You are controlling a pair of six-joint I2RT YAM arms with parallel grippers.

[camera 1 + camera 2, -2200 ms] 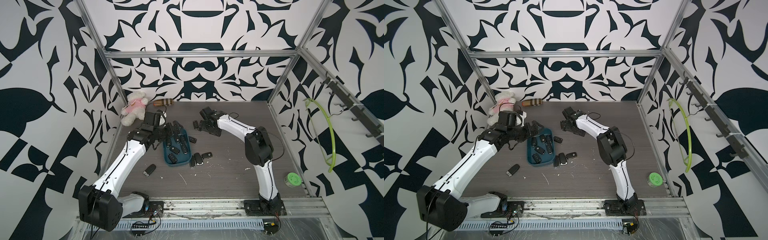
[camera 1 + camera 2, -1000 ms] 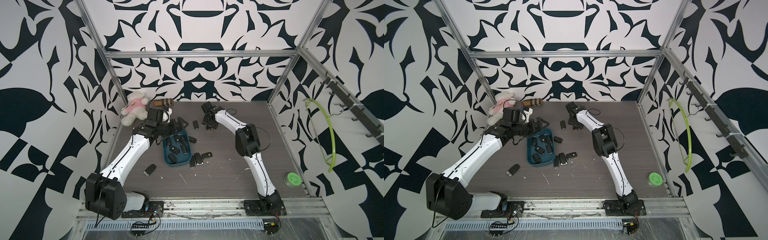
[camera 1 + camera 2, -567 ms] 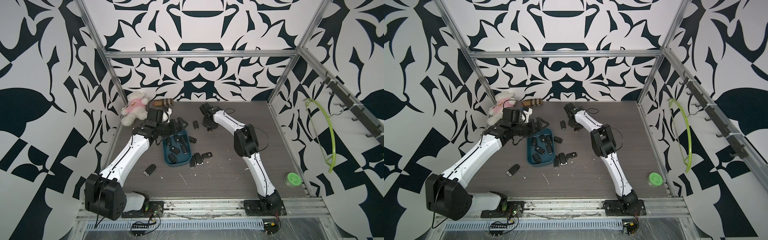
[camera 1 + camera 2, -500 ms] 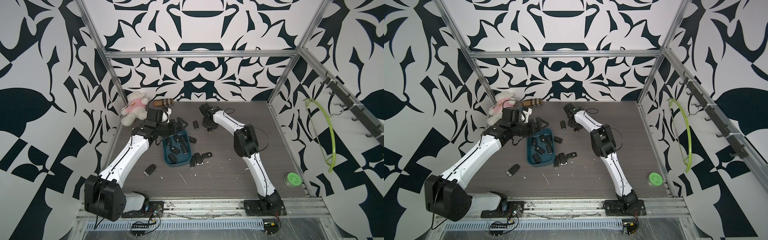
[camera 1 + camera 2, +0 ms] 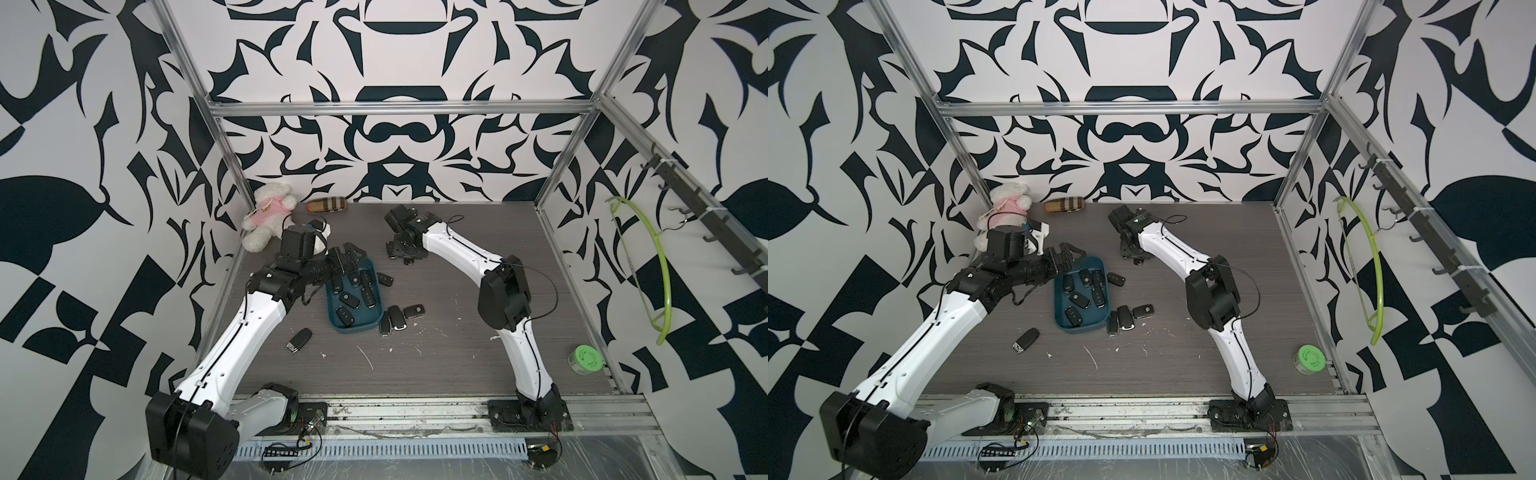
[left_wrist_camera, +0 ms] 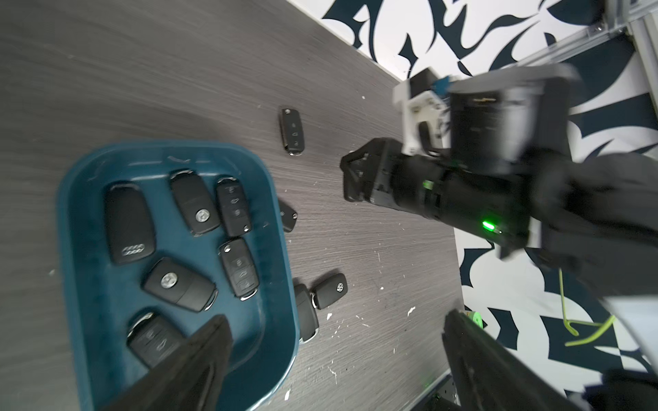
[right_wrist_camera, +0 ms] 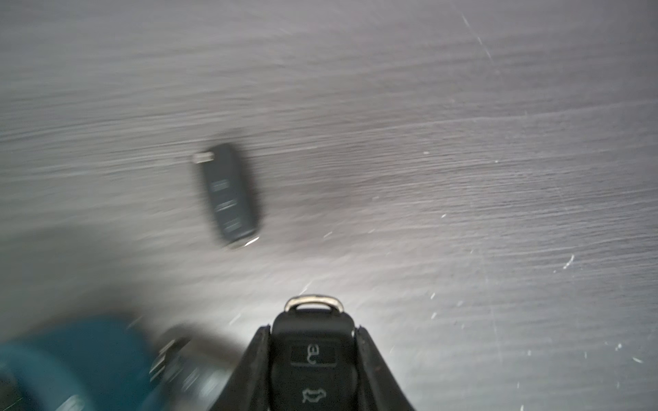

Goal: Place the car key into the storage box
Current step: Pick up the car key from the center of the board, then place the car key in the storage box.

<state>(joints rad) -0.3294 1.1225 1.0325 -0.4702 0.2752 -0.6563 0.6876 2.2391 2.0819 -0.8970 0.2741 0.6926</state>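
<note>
Car key (image 7: 313,356), black, silver loop, button symbols, lower end cut off: I am pinching it in my right claw (image 7: 312,331) over the far bench (image 7: 427,142), outside the teal storage box (image 6: 281,284), which is holding six fobs (image 6: 130,227), one half-hidden by my wide-spread left claw (image 6: 336,316).

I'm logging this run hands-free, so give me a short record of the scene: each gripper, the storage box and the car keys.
right gripper: shut on a car key, apart from the box
left gripper: open, empty, at the box's far end
storage box: teal, low-walled, on the table
keys in box: six show in the left wrist view
loose keys: several on the table around the box
task state: held key not yet in the box
</note>
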